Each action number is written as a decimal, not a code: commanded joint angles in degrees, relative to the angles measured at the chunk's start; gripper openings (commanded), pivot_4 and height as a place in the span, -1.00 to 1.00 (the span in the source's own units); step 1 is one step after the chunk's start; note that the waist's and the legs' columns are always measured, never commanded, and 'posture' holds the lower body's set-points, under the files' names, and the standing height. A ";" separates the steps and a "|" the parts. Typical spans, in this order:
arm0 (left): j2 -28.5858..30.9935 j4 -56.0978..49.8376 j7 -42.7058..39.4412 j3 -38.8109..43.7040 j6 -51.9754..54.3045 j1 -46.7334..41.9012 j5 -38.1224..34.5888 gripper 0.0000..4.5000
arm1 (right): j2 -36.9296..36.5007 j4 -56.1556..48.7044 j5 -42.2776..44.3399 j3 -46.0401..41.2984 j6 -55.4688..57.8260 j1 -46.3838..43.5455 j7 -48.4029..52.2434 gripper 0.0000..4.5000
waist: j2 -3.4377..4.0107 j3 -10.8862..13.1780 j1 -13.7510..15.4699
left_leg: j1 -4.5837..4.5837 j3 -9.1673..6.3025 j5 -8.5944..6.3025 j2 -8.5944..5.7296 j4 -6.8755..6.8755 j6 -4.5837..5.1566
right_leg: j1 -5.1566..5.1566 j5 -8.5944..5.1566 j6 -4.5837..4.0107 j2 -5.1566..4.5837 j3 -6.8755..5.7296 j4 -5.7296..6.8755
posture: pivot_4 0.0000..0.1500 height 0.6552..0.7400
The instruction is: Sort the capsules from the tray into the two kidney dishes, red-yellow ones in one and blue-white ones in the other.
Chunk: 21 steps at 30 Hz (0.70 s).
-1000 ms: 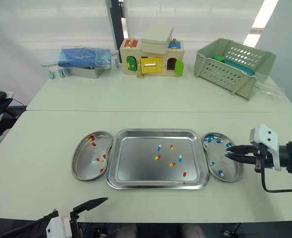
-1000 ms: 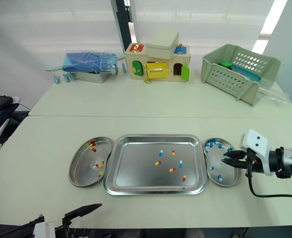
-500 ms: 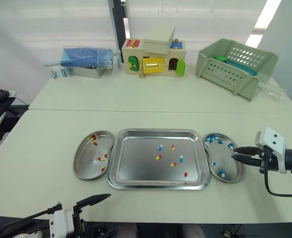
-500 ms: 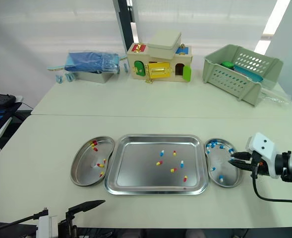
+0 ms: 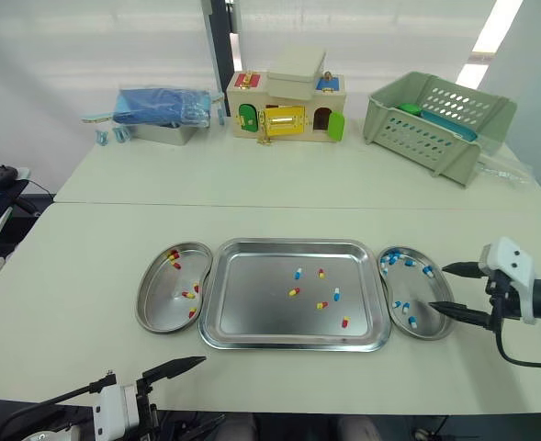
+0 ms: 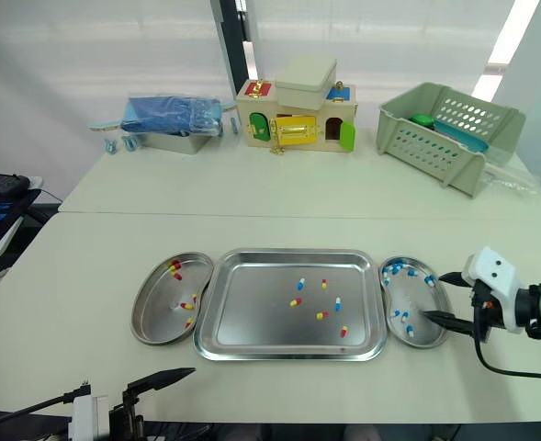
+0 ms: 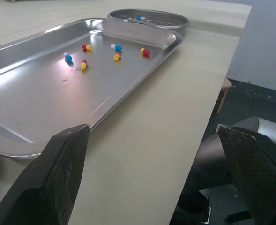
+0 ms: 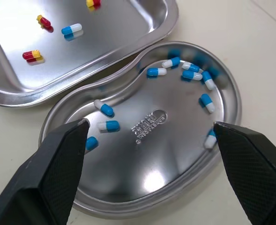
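Capsules [image 5: 321, 304] lie in the tray [image 5: 288, 243] in the eye view, right gripper [image 5: 439, 288] spread at the right dish [image 5: 415, 289]; the left wrist view has the left gripper [image 7: 152, 129] apart by the tray's rim; the right wrist view suggests drawing back to the right, away from the dish.
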 commanded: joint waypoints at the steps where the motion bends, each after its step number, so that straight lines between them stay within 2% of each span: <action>1: -0.33 -2.42 2.38 1.23 1.26 0.33 -1.07 1.00 | 0.45 -0.04 5.29 -6.30 1.43 0.47 1.34 0.99 | 0.00 0.00 0.01 | 0.01 0.01 0.00 0.00 0.00 0.00 | 0.02 0.00 0.00 0.00 0.00 -0.01 | 1.00 1.00; 5: 0.39 -6.07 6.52 6.26 5.09 3.14 -3.15 1.00 | -0.17 2.41 6.07 -10.62 -0.97 5.73 5.58 0.99 | -0.07 0.03 0.08 | 0.00 -0.03 0.00 0.00 -0.01 0.00 | 0.03 0.00 0.00 0.00 -0.04 -0.03 | 1.00 1.00; 10: 4.53 -6.90 11.40 18.07 14.47 4.77 -7.25 1.00 | -0.03 7.28 4.85 -13.58 -6.71 10.34 9.86 0.99 | -0.05 0.03 0.09 | 0.07 -0.02 0.00 0.00 0.00 0.01 | 0.07 0.00 0.00 0.00 -0.03 -0.02 | 1.00 1.00; 13: 8.15 -3.78 11.79 24.45 19.96 4.36 -8.73 1.00 | -1.28 9.69 3.39 -13.48 -9.86 11.61 11.78 0.99 | -0.06 0.04 -0.01 | 0.10 -0.01 0.00 0.01 0.00 0.01 | 0.09 -0.01 0.01 0.01 -0.03 0.00 | 1.00 1.00; 16: 13.66 5.04 12.56 30.44 25.92 1.22 -7.32 1.00 | -2.21 11.86 2.47 -12.48 -12.66 11.13 13.14 0.99 | 0.03 0.04 -0.24 | 0.12 0.05 0.00 0.00 -0.02 0.01 | 0.07 -0.01 0.01 0.00 0.02 -0.01 | 1.00 1.00; 21: 17.28 15.10 13.64 35.66 28.66 -5.51 -6.19 1.00 | -2.36 15.49 0.49 -9.83 -16.77 10.26 13.54 0.99 | 0.00 0.07 -0.21 | 0.12 0.00 0.00 0.02 -0.03 0.00 | 0.07 -0.01 0.00 0.04 -0.02 0.00 | 1.00 1.00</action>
